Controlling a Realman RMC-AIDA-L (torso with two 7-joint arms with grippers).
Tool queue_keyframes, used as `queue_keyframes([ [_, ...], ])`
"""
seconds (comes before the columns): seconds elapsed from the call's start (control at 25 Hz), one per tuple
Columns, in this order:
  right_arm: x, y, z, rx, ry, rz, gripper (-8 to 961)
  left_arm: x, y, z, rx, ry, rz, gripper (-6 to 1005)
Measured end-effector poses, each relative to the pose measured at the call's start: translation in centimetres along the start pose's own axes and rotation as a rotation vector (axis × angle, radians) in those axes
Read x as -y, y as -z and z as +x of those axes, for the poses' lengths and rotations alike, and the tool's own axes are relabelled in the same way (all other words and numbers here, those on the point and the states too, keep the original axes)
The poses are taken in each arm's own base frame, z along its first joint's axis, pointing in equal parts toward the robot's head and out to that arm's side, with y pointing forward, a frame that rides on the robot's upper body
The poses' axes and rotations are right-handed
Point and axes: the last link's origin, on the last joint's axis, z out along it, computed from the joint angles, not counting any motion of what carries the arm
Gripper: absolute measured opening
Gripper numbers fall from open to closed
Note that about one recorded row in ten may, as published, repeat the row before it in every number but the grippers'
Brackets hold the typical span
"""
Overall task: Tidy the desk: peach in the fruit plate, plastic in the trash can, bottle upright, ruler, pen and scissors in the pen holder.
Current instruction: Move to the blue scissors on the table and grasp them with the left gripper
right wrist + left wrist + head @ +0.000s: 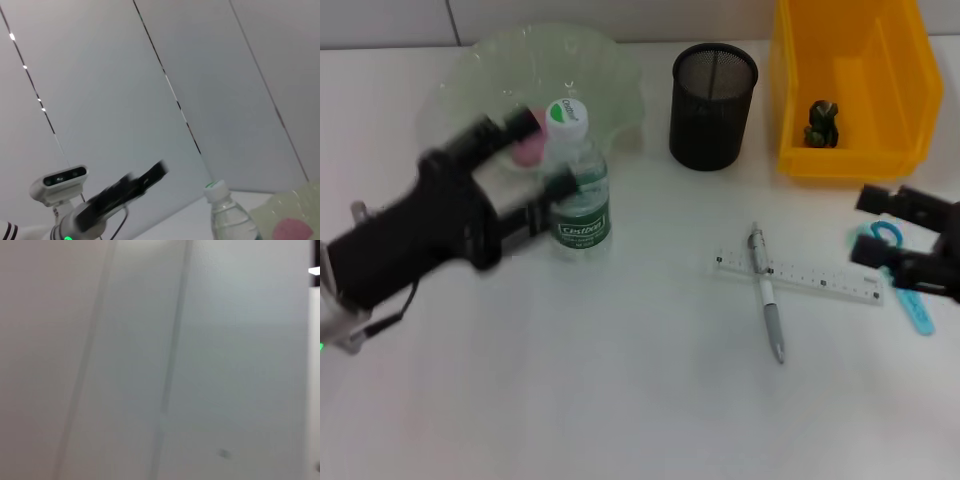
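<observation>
A clear water bottle [579, 187] with a green label and white cap stands upright in front of the pale green fruit plate [610, 75]. A pink peach [528, 150] lies in the plate. My left gripper [542, 155] is open right beside the bottle's left side, blurred by motion. The ruler [810, 279] and the pen [767, 295] lie crossed on the table. The blue scissors [912, 300] lie at the far right, partly under my open right gripper [878, 226]. The right wrist view shows the bottle [228, 212], the peach [292, 231] and the left gripper [125, 192].
A black mesh pen holder [713, 92] stands behind the middle of the table. A yellow bin [850, 80] at the back right holds a dark crumpled piece [821, 123]. The left wrist view shows only a plain wall.
</observation>
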Motion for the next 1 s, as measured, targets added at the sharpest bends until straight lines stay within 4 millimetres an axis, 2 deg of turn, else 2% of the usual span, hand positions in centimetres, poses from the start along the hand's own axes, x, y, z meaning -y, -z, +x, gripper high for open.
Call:
queue_keyframes([
  [0.04, 0.2, 0.5, -0.8, -0.019, -0.017, -0.001, 845, -0.4, 1.0, 0.6, 0.099, 0.047, -0.144, 770],
  [0.08, 0.5, 1.0, -1.6, -0.045, -0.037, 0.005, 845, -0.6, 1.5, 0.4, 0.173, 0.070, -0.211, 770],
  [0.12, 0.7, 1.4, -2.5, -0.068, -0.046, 0.015, 845, -0.6, 1.5, 0.4, 0.173, 0.070, -0.211, 769],
  [0.16, 1.0, 2.0, -4.2, -0.128, -0.073, 0.050, 845, -0.8, 1.9, 0.2, 0.221, 0.084, -0.247, 768],
  [0.2, 1.0, 2.0, -4.2, -0.128, -0.073, 0.050, 844, -0.8, 1.9, 0.2, 0.221, 0.084, -0.247, 767],
  [0.24, 1.2, 2.4, -6.2, -0.197, -0.100, 0.102, 844, -1.1, 2.3, -0.1, 0.273, 0.100, -0.285, 767],
  [0.28, 1.2, 2.4, -6.2, -0.197, -0.100, 0.102, 844, -1.4, 2.7, -0.7, 0.336, 0.117, -0.322, 766],
  [0.32, 1.2, 2.5, -7.0, -0.224, -0.114, 0.127, 844, -1.4, 2.7, -1.1, 0.359, 0.116, -0.317, 766],
  [0.36, 1.2, 2.3, -8.9, -0.292, -0.143, 0.179, 844, -1.4, 2.7, -1.2, 0.365, 0.115, -0.315, 766],
  [0.44, 1.2, 2.0, -9.6, -0.323, -0.154, 0.201, 844, -1.4, 2.5, -1.5, 0.377, 0.113, -0.310, 766],
  [0.48, 1.2, 1.0, -10.7, -0.426, -0.180, 0.257, 844, -1.3, 2.3, -1.7, 0.385, 0.109, -0.307, 766],
  [0.52, 1.2, 1.0, -10.7, -0.426, -0.180, 0.257, 844, -1.3, 2.0, -1.9, 0.396, 0.106, -0.307, 765],
  [0.56, 1.5, -0.1, -11.4, -0.535, -0.217, 0.336, 844, -1.3, 2.0, -1.9, 0.396, 0.106, -0.307, 765],
  [0.6, 1.5, -0.1, -11.4, -0.535, -0.217, 0.336, 844, -1.3, 1.7, -2.1, 0.407, 0.104, -0.311, 765],
  [0.76, 2.0, -2.9, -12.1, -0.762, -0.275, 0.538, 844, -1.2, 0.8, -2.8, 0.463, 0.120, -0.329, 765],
  [0.8, 2.0, -2.9, -12.1, -0.762, -0.275, 0.538, 844, -1.2, 0.8, -2.8, 0.463, 0.120, -0.329, 765],
  [0.88, 2.2, -4.0, -12.0, -0.866, -0.265, 0.670, 843, -1.0, 0.3, -3.2, 0.486, 0.120, -0.316, 765],
  [1.0, 2.2, -5.1, -11.7, -0.915, -0.255, 0.724, 843, -1.0, 0.3, -3.3, 0.490, 0.118, -0.312, 764],
])
